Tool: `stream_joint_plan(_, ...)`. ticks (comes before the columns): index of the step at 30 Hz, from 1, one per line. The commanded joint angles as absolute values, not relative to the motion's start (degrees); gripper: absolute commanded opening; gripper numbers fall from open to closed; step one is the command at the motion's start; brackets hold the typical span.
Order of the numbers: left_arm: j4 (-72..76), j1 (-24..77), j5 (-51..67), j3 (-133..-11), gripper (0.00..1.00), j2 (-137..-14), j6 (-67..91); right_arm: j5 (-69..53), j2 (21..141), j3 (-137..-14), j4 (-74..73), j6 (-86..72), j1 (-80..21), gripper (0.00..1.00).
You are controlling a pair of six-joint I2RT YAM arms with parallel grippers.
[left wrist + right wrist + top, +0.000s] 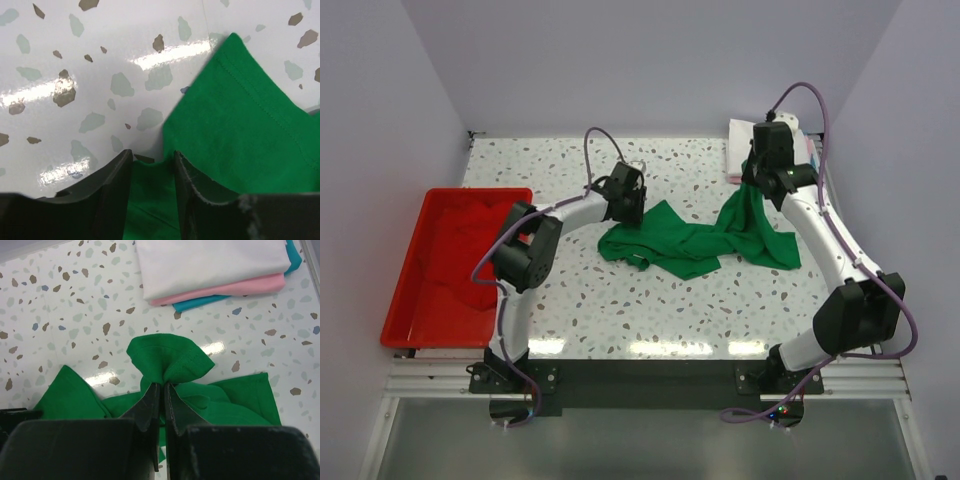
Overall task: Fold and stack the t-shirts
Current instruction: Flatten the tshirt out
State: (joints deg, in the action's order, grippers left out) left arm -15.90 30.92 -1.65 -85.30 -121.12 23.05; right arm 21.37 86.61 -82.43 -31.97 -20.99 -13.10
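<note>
Lying crumpled on the speckled table (pixel 620 320), right of centre, the green t-shirt (pixel 685 245) is spread in a loose band between the two arms. Its right part is drawn up off the table into a peak by the right end effector (pixel 162 387), whose jaws are closed tight on a gathered bunch of the green cloth. The bunch is seen flaring out beyond the fingertips in the right wrist view.

The left end effector (pixel 152 157) is set down at the shirt's left edge, its jaws partly apart, with green cloth lying in the gap between the fingers. No squeeze on that cloth can be made out. A hemmed corner of the shirt is seen beside the left fingers, flat on the table.

At the far right corner of the table a stack of folded t-shirts (pixel 742 148) is placed: a white t-shirt (pixel 210 262) on top, a pink t-shirt (pixel 240 288) beneath it and a light blue t-shirt (pixel 197 303) at the bottom. The stack is near the raised green cloth but apart from it. A red tray (pixel 400 300) is stood at the table's left edge, well apart from the green t-shirt.
</note>
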Motion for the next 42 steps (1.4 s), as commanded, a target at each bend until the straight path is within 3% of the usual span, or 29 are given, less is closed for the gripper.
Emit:
stream_joint_plan(1,-13.97,31.29,-1.58,-87.54,0.41,-122.43,21.36,20.92,85.69,-82.00,-29.62,-20.92,-13.01,0.00)
stream_joint_plan(4,-15.55,31.29,-3.07,-88.77,0.17,-122.17,21.44,20.92,85.34,-82.53,-29.88,-21.01,-13.01,0.00)
stream_joint_plan(5,-15.99,31.29,-3.95,-89.03,0.00,-121.38,21.62,21.00,84.65,-82.70,-30.23,-21.01,-13.01,0.00)
stream_joint_plan(17,-19.60,29.53,-22.40,-84.38,0.00,-87.56,21.10,26.10,74.01,-85.95,-37.26,-20.92,-12.31,0.00)
stream_joint_plan(27,-21.18,29.44,-25.32,-83.40,0.00,-57.25,20.83,30.32,60.57,-88.24,-44.64,-21.09,-12.22,0.00)
stream_joint_plan(36,-22.76,29.53,-21.36,-90.26,0.00,-50.63,20.13,30.15,54.59,-89.92,-49.13,-21.27,-12.30,0.01)
stream_joint_plan(42,-21.28,29.53,-21.53,-88.60,0.00,-58.94,19.77,26.98,59.05,-82.90,-46.68,-21.53,-12.22,0.04)
